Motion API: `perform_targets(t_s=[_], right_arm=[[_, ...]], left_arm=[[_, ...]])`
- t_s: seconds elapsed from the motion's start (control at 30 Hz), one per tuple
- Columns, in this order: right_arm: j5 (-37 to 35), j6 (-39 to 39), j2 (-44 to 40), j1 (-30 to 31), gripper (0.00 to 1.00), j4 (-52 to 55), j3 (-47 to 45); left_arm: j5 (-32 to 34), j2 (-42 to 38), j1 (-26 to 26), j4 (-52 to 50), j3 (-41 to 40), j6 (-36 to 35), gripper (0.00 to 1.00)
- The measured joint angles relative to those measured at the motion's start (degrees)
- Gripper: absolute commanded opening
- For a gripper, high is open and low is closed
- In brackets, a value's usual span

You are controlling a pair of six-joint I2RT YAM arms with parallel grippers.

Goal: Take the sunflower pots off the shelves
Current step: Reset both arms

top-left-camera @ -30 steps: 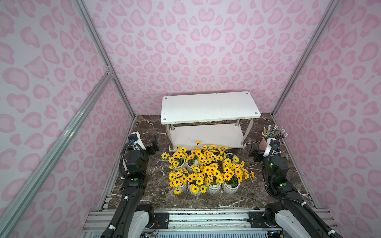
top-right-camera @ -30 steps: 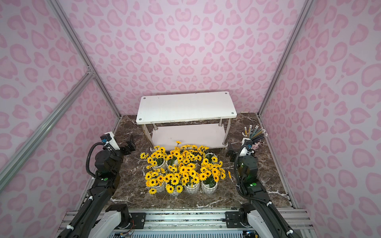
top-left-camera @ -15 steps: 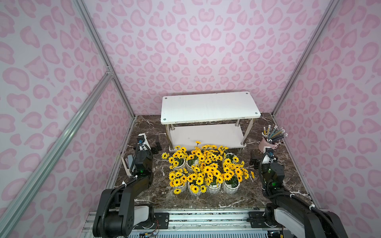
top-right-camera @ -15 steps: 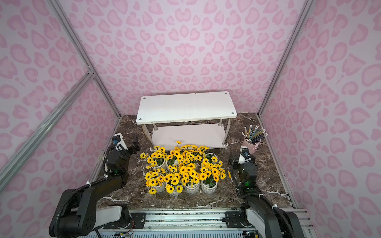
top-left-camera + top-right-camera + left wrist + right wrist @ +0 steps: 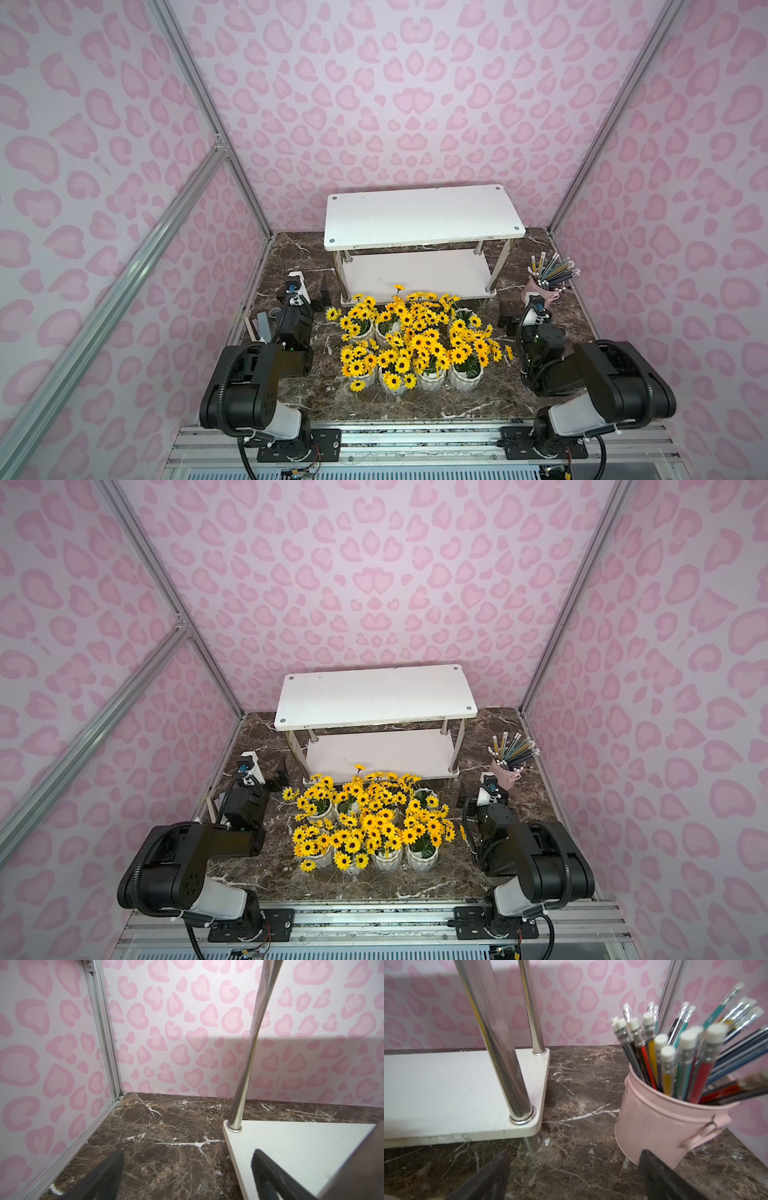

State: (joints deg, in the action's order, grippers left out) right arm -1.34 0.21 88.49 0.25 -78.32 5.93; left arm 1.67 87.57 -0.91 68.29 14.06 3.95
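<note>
1. Change: over the last second both my pincers have come down toward the tabletop. The elbows are now high and the wrists are over the tabletop (image 5: 415, 409).
2. My left pincer (image 5: 187, 1157) has its fingers apart with nothing between them. It sits at 9 o'clock of the flowers and faces the near left corner of the shelves (image 5: 419, 216).
3. My right pincer (image 5: 575, 1155) is spread wide and empty. It sits at 3 o'clock of the flowers, just short of the pink pencil bucket (image 5: 664, 1122).
4. The sunflower pots (image 5: 415, 336) are bunched at the centre of the tabletop, at 6 o'clock of the shelves. They stand upright and packed close. I can't get an exact count under the blooms. They have not moved in that second.
5. The shelves stand at 12 o'clock by the back wall. The top tier and the lower tier (image 5: 301, 1147) are both bare in both top views.
6. Meaning: I judge the task done, since no pot is left on either tier. No further pick is called for.
</note>
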Motion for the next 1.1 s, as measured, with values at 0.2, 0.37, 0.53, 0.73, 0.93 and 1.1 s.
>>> perform_targets(t_s=[0.2,0.37,0.53,0.73,0.93,1.1], right_arm=[[-2.7,1.6,0.0,0.0,0.99,3.1,6.0],[-3.5,1.9,-0.2,0.0,0.99,6.0,6.5],[-3.5,1.9,-0.3,0.1,0.99,6.7,6.5],[-3.5,1.9,-0.3,0.1,0.99,7.5,6.8],[-3.5,1.9,-0.3,0.1,0.99,7.7,6.8],[-3.5,1.9,-0.3,0.1,0.99,7.7,6.8]], left_arm=[[0.3,0.1,0.8,-0.4,0.7,-0.8,0.97],[1.3,0.1,1.4,-0.7,0.7,-1.1,0.97],[2.1,0.1,1.8,-1.2,0.8,-1.5,0.97],[2.7,0.1,2.0,-1.2,0.9,-1.9,0.97],[2.8,0.1,2.0,-1.2,1.0,-1.9,0.97],[2.8,0.1,2.0,-1.2,1.0,-1.9,0.97]])
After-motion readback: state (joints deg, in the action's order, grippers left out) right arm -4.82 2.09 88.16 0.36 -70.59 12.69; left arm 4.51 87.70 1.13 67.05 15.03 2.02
